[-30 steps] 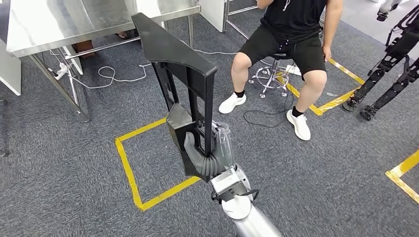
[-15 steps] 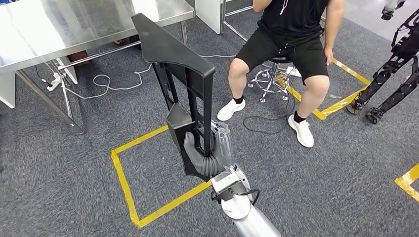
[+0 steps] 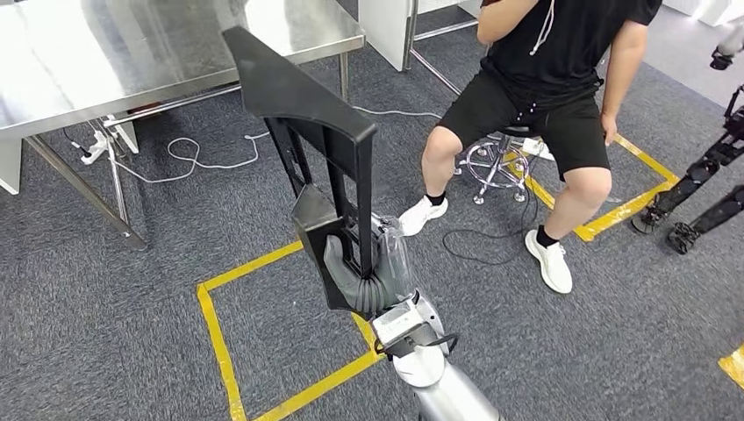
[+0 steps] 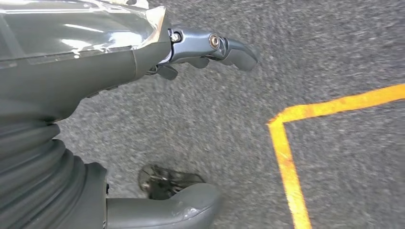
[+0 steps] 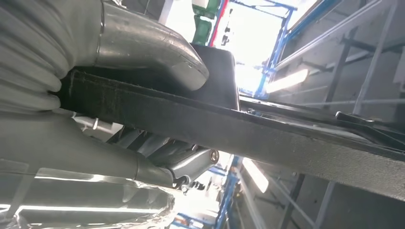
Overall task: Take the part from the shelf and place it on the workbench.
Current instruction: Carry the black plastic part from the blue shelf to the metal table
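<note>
Over grey carpet point(image 3: 123, 289) with yellow tape point(image 3: 219, 342), right robot hand point(image 3: 368, 272) grips black part point(image 3: 307, 132); steel workbench point(image 3: 105, 44) beyond; left robot hand point(image 4: 143, 57) empty, fingers apart.

Whole head view shifted: camera moved, not floor things. Steel workbench point(image 3: 175, 44) now fills more of upper left of frame, corner leg further right. Seated person point(image 3: 544, 96) sits lower and further right in frame. Yellow floor tape square point(image 3: 219, 351) slid toward bottom edge. Black part point(image 3: 307, 123) in right hand point(image 3: 373, 272) leans slightly more toward upper left; grip unchanged.
</note>
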Tool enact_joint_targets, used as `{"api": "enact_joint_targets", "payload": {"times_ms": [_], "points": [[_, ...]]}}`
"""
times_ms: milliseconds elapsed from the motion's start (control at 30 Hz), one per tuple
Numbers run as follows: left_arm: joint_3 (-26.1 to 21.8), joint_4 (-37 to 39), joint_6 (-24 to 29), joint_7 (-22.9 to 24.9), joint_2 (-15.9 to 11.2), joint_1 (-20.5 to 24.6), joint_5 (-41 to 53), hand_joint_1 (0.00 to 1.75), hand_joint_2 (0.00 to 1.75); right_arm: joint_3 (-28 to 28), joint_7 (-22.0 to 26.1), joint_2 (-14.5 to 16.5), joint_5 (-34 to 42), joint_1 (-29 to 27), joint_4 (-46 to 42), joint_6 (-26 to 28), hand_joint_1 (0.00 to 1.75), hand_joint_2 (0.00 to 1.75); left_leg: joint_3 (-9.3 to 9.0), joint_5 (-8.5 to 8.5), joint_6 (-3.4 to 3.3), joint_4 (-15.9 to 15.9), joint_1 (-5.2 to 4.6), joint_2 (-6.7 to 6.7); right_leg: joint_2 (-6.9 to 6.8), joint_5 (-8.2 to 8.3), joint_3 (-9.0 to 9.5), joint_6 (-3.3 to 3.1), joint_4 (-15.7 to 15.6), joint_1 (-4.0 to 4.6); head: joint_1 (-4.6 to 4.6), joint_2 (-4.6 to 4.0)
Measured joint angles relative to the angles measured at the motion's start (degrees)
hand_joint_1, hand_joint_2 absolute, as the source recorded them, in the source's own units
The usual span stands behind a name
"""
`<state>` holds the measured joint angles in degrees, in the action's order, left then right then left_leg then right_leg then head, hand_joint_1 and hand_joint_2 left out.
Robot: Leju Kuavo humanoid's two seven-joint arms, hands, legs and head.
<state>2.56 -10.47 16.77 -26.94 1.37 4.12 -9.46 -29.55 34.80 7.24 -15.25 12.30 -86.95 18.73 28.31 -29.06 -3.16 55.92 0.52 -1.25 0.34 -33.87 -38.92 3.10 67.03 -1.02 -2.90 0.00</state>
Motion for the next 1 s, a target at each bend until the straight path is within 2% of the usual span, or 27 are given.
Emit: {"api": "enact_joint_targets", "payload": {"times_ms": [33,67,100,133,167,200,233,267,300,333,367,400,433,467,500,533,600,633,667,733,800,833,900,933,967,1000], "points": [[0.00,0.05,-0.01,0.03,0.03,-0.03,0.00,0.00,1.75,-0.03,0.02,-0.11,0.01,-0.06,0.13,-0.03,1.75,1.75,-0.91,-0.97,0.32,0.17,0.02,-0.09,-0.33,3.89,-0.11,0.77,-3.72,-0.07,-0.02,0.00],[0.00,0.09,0.00,0.05,0.08,-0.10,-0.01,0.00,1.75,-0.08,0.03,-0.23,0.03,-0.12,0.27,-0.10,1.75,1.75,-1.37,-1.91,0.75,0.10,-0.07,-0.11,-0.72,7.23,0.05,0.98,-6.39,0.04,-0.07,0.00],[-0.01,0.13,0.01,0.09,0.09,-0.22,-0.02,0.00,1.75,-0.11,0.04,-0.32,0.05,-0.19,0.40,-0.16,1.75,1.75,-1.95,-2.60,1.21,-0.03,-0.17,-0.09,-0.96,9.75,0.12,0.63,-8.05,0.25,-0.03,0.01],[-0.01,0.15,0.10,0.10,0.09,-0.25,-0.02,0.00,1.75,-0.14,0.05,-0.37,0.06,-0.17,0.50,-0.24,1.75,1.75,-2.76,-3.15,1.61,-0.24,-0.29,-0.05,-1.16,10.89,0.33,-0.23,-8.76,0.23,0.02,0.01],[-0.02,0.11,0.30,0.10,0.03,-0.24,-0.03,0.00,1.75,-0.17,0.06,-0.29,0.09,-0.09,0.51,-0.36,1.75,1.75,-3.38,-3.46,1.99,-0.77,-0.35,0.02,-1.18,10.85,0.96,-1.17,-8.77,0.12,0.07,0.01],[-0.02,0.10,0.60,0.10,-0.02,-0.18,-0.03,0.00,1.75,-0.17,0.08,-0.15,0.11,0.03,0.50,-0.45,1.75,1.75,-3.93,-3.53,2.23,-0.72,-0.27,0.11,-1.10,10.89,1.50,-1.77,-9.01,-0.21,0.13,0.02],[-0.02,0.08,0.96,0.06,-0.06,-0.07,-0.02,0.00,1.75,-0.19,0.10,-0.03,0.14,0.19,0.51,-0.55,1.75,1.75,-3.86,-3.44,2.37,-0.17,-0.21,0.19,-1.08,10.83,2.11,-2.17,-9.23,-0.56,0.12,0.02],[-0.02,0.07,1.37,0.08,-0.06,0.04,0.00,0.00,1.75,-0.20,0.13,0.10,0.16,0.33,0.52,-0.65,1.75,1.75,-2.78,-2.90,2.51,1.84,-0.09,0.31,-1.02,10.61,2.77,-2.52,-9.47,-0.68,0.19,0.02],[-0.02,0.07,1.73,0.15,-0.01,0.06,0.02,0.00,1.75,-0.22,0.15,0.16,0.13,0.45,0.57,-0.74,1.75,1.75,-0.80,-2.39,2.62,5.01,0.04,0.47,-0.98,10.31,3.39,-2.87,-9.71,-0.70,0.20,0.02],[-0.02,0.08,2.02,0.26,0.01,0.06,0.04,0.00,1.75,-0.28,0.17,0.20,0.09,0.54,0.67,-0.81,1.75,1.75,1.69,-2.60,2.77,8.69,0.08,0.60,-0.97,9.89,3.97,-3.16,-9.88,-0.66,0.26,0.02],[-0.02,0.11,2.31,0.44,0.02,-0.02,0.07,0.00,1.75,-0.38,0.20,0.23,0.05,0.58,0.81,-0.86,1.75,1.75,4.49,-3.87,2.96,12.31,0.13,0.72,-0.97,9.32,4.69,-3.39,-10.02,-0.64,0.30,0.02],[-0.02,0.14,2.52,0.67,0.02,-0.12,0.09,0.00,1.75,-0.51,0.21,0.24,0.02,0.58,0.99,-0.90,1.75,1.75,6.85,-6.17,3.14,14.51,0.16,0.78,-0.96,8.65,5.48,-3.46,-10.08,-0.62,0.29,0.02],[-0.03,0.16,2.67,0.86,0.01,-0.23,0.15,0.00,1.75,-0.64,0.21,0.24,0.00,0.56,1.16,-0.92,1.75,1.75,8.65,-8.39,3.32,15.35,0.18,0.83,-0.94,7.91,6.37,-3.47,-10.10,-0.62,0.31,0.02],[-0.03,0.18,2.78,1.01,0.01,-0.31,0.21,0.00,1.75,-0.76,0.21,0.25,-0.03,0.55,1.29,-0.92,1.75,1.75,9.72,-9.41,3.41,14.55,0.21,0.92,-0.97,7.13,7.36,-3.44,-10.10,-0.62,0.30,0.02],[-0.04,0.18,2.84,1.10,0.01,-0.33,0.28,0.00,1.75,-0.86,0.21,0.26,-0.07,0.58,1.38,-0.92,1.75,1.75,10.12,-8.43,3.40,12.35,0.23,1.14,-1.07,6.36,8.40,-3.37,-10.10,-0.62,0.30,0.02],[-0.04,0.18,2.86,1.14,0.01,-0.33,0.32,0.00,1.75,-0.94,0.21,0.29,-0.10,0.61,1.41,-0.92,1.75,1.75,9.97,-5.21,3.29,9.08,0.23,1.67,-1.27,5.58,9.35,-3.25,-10.13,-0.60,0.30,0.02],[-0.04,0.20,2.87,1.21,0.03,-0.29,0.33,0.00,1.75,-1.08,0.23,0.37,-0.12,0.76,1.48,-0.92,1.75,1.75,9.37,2.40,2.76,3.87,0.02,3.29,-1.73,4.18,11.02,-2.82,-10.11,-0.29,0.31,0.02],[-0.04,0.18,2.87,1.24,0.06,-0.19,0.33,0.00,1.75,-1.11,0.22,0.43,-0.12,0.88,1.51,-0.92,1.75,1.75,9.13,4.83,2.36,2.71,-0.17,3.73,-1.96,3.68,11.37,-2.51,-10.19,-0.06,0.27,0.02],[-0.04,0.16,2.87,1.25,0.09,-0.09,0.33,0.00,1.75,-1.14,0.22,0.49,-0.12,1.01,1.55,-0.92,1.75,1.75,9.08,5.65,2.01,2.68,-0.39,3.72,-2.23,3.37,11.57,-2.18,-10.30,0.14,0.24,0.02],[-0.04,0.11,2.88,1.25,0.16,0.03,0.33,0.00,1.75,-1.17,0.23,0.65,-0.12,1.24,1.54,-0.92,1.75,1.75,8.67,5.84,1.27,2.28,-0.54,2.68,-2.76,2.82,11.60,-1.50,-10.49,0.39,0.13,0.02],[-0.04,0.11,2.89,1.22,0.26,0.05,0.33,0.00,1.75,-1.18,0.26,0.73,-0.12,1.42,1.53,-0.92,1.75,1.75,8.17,6.07,0.53,1.51,-0.37,1.85,-2.15,1.38,10.59,-1.32,-8.02,0.43,0.07,0.02],[-0.04,0.11,2.90,1.21,0.31,0.10,0.33,0.00,1.75,-1.18,0.27,0.69,-0.12,1.47,1.54,-0.92,1.75,1.75,7.99,6.09,0.19,1.30,-0.28,1.44,-1.53,0.11,8.87,-1.47,-4.88,0.35,0.04,0.02],[-0.04,0.11,2.90,1.20,0.32,0.18,0.33,0.00,1.75,-1.18,0.27,0.51,-0.12,1.52,1.62,-0.92,1.75,1.75,7.95,5.92,-0.23,1.23,-0.38,0.41,-0.80,-2.45,3.93,-1.71,3.38,0.35,0.00,0.02],[-0.04,0.11,2.90,1.20,0.33,0.19,0.33,0.00,1.75,-1.18,0.27,0.40,-0.12,1.49,1.69,-0.92,1.75,1.75,7.93,5.85,-0.31,1.23,-0.43,-0.19,-0.68,-2.89,1.89,-1.56,6.18,0.36,-0.01,0.02],[-0.04,0.11,2.91,1.20,0.35,0.17,0.33,0.00,1.75,-1.18,0.26,0.32,-0.12,1.49,1.76,-0.92,1.75,1.75,7.89,5.81,-0.34,1.24,-0.49,-0.81,-0.60,-2.35,0.85,-1.23,6.83,0.37,-0.01,0.02],[-0.04,0.11,2.93,1.19,0.38,0.16,0.33,0.00,1.75,-1.18,0.26,0.26,-0.12,1.50,1.80,-0.92,1.75,1.75,7.82,5.79,-0.33,1.24,-0.52,-1.46,-0.47,-0.82,1.07,-0.81,4.94,0.38,-0.01,0.02]]}}
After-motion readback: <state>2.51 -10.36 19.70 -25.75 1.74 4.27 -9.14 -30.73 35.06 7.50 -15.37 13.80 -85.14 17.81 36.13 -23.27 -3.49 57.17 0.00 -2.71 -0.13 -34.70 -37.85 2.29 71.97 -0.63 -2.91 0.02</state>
